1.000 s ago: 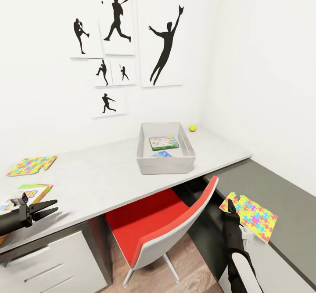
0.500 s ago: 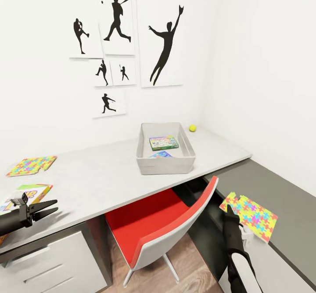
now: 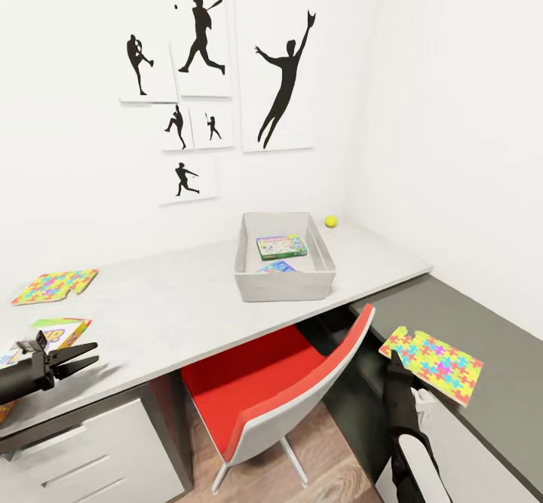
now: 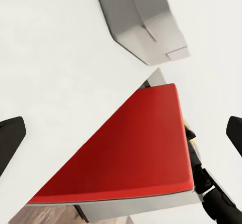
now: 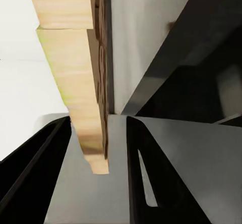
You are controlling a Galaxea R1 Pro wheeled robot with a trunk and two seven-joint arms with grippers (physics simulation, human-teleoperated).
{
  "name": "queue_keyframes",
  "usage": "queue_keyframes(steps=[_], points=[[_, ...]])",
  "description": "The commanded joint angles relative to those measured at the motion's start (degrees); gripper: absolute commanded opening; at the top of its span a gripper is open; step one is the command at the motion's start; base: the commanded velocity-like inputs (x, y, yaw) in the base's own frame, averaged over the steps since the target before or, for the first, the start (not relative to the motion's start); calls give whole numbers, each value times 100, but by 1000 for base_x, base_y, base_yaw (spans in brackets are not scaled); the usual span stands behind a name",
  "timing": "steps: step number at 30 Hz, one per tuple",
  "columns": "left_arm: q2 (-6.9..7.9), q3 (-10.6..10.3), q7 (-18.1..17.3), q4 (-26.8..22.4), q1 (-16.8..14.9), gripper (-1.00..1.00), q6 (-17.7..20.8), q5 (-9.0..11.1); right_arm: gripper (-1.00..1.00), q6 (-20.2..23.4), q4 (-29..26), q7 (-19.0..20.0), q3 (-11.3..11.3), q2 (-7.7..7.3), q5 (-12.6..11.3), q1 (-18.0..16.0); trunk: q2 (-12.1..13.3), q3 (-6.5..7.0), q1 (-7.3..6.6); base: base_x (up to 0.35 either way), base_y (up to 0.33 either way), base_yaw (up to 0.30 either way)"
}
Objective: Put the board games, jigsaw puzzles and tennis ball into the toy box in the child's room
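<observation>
Right gripper [image 3: 397, 354] is clamped on a jigsaw puzzle [image 3: 432, 363] at 4 o'clock of the toy box [image 3: 285, 286], left gripper [image 3: 79, 356] hangs open.

Bright, flat, even render light; no glare.
Head view sharp, wide-angle stretch at edges. Soft shadows under the table [image 3: 188, 299] and toy box [image 3: 283, 286]. Right wrist view dim and slightly soft up close; left wrist view clean, nearly blown-out white.

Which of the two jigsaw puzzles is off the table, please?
The jigsaw puzzle held up by the right gripper, beside the red chair; the other jigsaw puzzle lies flat on the table.
</observation>
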Motion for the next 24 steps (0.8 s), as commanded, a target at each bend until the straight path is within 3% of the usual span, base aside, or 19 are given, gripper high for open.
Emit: queue_keyframes(steps=[1, 7, 11, 15, 24], points=[[4, 2, -27, -1, -3, 100, 67, -9, -100, -1, 3, 41, -5, 4, -68, -4, 39, 13, -23, 0, 0, 0], [11, 3, -27, 1, -3, 100, 82, -9, -100, 7, 3, 62, 7, -23, -72, -6, 280, 121, -155, 0, 0, 0], [24, 7, -27, 0, -3, 100, 85, -9, -100, 15, -3, 95, 34, -196, -84, -4, 440, 193, -243, 0, 0, 0], [27, 5, -27, 3, -3, 100, 85, -9, -100, 52, -56, 82, 46, -259, -75, 0, 600, 264, -331, 0, 0, 0], [20, -3, -27, 2, -7, 100, 86, -9, -100, 883, -500, 63, 47, -285, 6, 15, 961, 426, -528, 0, 0, 0]])
